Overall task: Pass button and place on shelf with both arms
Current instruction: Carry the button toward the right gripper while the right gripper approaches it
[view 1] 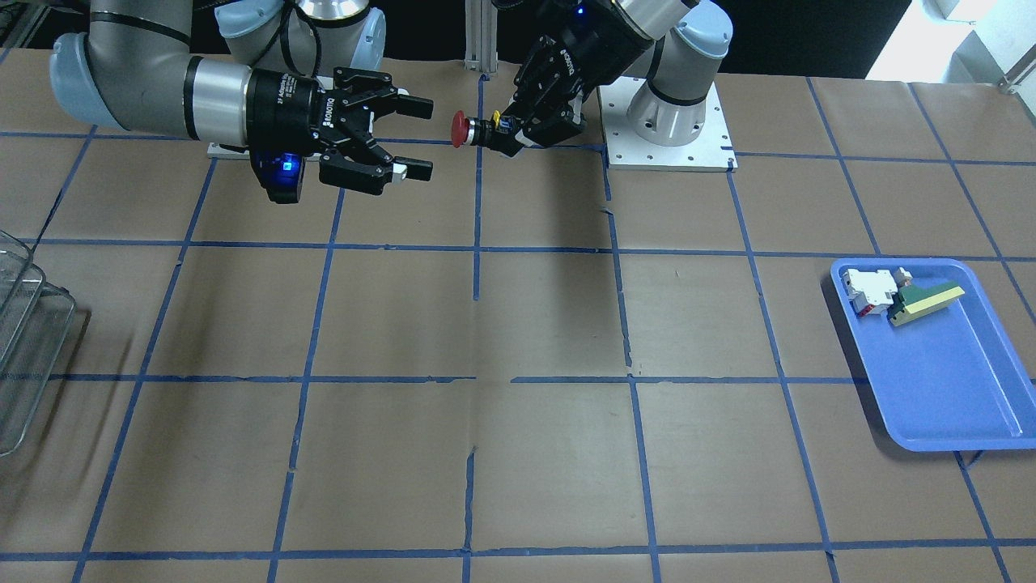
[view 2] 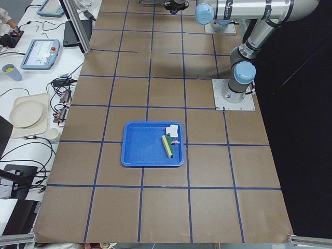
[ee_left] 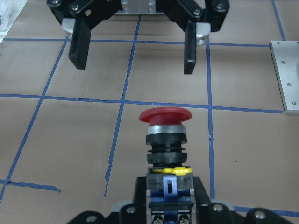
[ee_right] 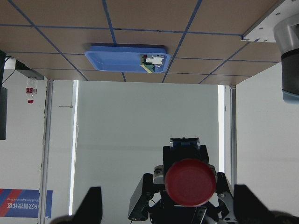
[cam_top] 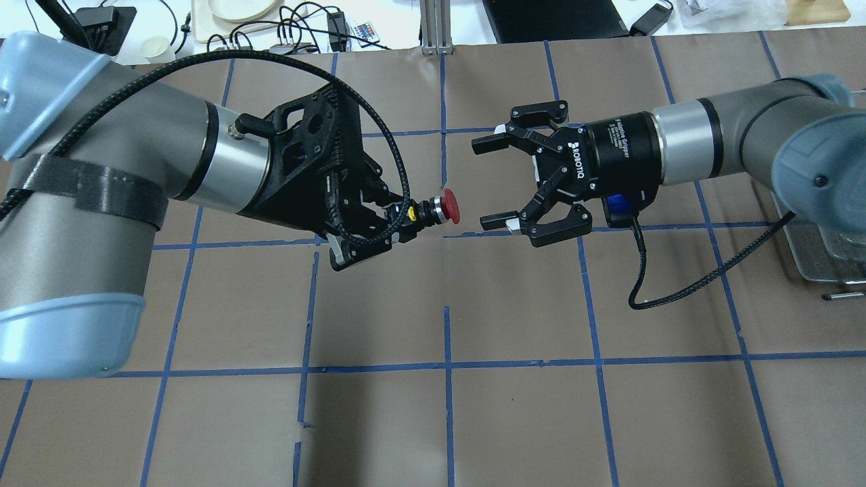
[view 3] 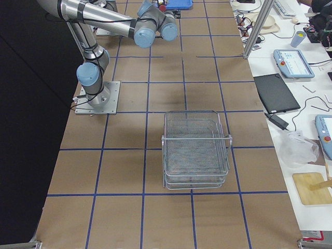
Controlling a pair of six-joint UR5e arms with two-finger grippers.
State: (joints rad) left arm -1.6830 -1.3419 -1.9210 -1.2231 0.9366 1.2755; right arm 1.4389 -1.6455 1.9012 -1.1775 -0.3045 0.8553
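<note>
The button (cam_top: pixel 446 207) has a red cap, a black body and a yellow collar. My left gripper (cam_top: pixel 400 224) is shut on its body and holds it level above the table, with the cap pointing at my right gripper (cam_top: pixel 486 182). The right gripper is open and empty, its fingertips a short gap from the cap. In the front-facing view the button (view 1: pixel 459 129) sits between the left gripper (view 1: pixel 508 132) and the right gripper (view 1: pixel 421 138). The left wrist view shows the button (ee_left: pixel 165 116) below the open right gripper (ee_left: pixel 134 51). The shelf (view 3: pixel 196 150) stands on the table on my right side.
A blue tray (view 1: pixel 955 389) on my left side holds a white-and-red part (view 1: pixel 868 289) and a green-and-yellow wedge (view 1: pixel 923 301). The shelf's edge shows in the overhead view (cam_top: pixel 818 250) under the right arm. A metal post (cam_top: pixel 436 27) stands at the table's far edge.
</note>
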